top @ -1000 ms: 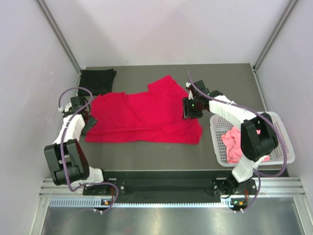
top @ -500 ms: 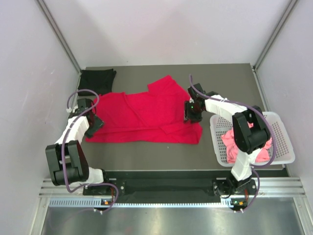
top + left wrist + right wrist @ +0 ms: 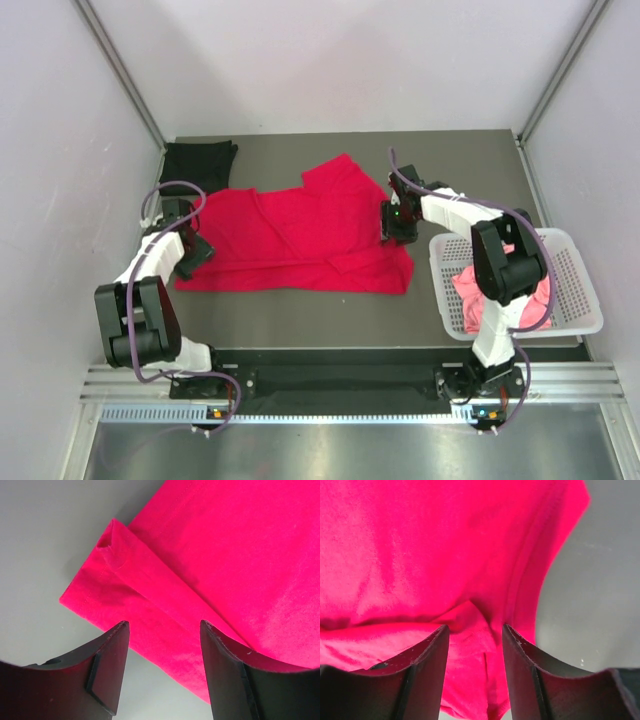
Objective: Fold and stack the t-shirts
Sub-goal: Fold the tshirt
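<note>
On the tabletop (image 3: 300, 312), left end effector (image 3: 164, 630) and right end effector (image 3: 472, 630) stand parted over the red shirt (image 3: 290, 235); best pinch each edge squarely before folding.

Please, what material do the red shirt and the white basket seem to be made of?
Red t-shirt: soft knit cloth, possibly cotton, with a matte look; it shows stitched hems and limp folds. White basket: apparently rigid plastic, slightly glossy, with a moulded grid of holes in its walls.
</note>
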### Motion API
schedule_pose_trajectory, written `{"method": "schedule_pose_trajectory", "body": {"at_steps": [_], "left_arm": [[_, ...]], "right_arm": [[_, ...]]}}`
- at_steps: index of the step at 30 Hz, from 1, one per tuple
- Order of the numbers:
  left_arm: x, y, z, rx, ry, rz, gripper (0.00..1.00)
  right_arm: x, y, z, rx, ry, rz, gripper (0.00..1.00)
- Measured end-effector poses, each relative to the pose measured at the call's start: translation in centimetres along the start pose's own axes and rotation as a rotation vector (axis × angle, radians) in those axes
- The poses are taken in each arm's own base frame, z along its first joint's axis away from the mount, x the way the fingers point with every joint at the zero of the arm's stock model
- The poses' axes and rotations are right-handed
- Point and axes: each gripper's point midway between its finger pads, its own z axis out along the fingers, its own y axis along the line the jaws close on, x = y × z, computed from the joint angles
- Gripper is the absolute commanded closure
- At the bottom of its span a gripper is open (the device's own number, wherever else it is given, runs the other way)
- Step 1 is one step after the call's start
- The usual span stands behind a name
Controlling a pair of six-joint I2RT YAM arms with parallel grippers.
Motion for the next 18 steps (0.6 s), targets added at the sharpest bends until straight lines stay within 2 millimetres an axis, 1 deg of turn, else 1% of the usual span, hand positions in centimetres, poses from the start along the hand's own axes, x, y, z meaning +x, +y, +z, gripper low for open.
{"method": "schedule_pose_trajectory", "body": {"at_steps": [4,12,15,18], "left_arm": [[-0.09,-0.08,0.28,-0.009,0.007,0.002,0.37],[-0.6,-0.23,0.15,-0.019,0.006,0.003,0.37],[-0.76,-0.18,0.14,-0.024,0.001,0.003,0.37],[-0.62,-0.12,0.37,-0.031,0.009,0.006,0.37]], "right_arm": [[0.11,0.28,0.54,-0.02,0.015,-0.017,0.55],[0.57,0.59,0.78,-0.043,0.038,-0.022,0.64],[0.61,0.56,0.77,-0.042,0.039,-0.022,0.63],[0.77,0.4,0.73,-0.034,0.045,-0.021,0.59]]}}
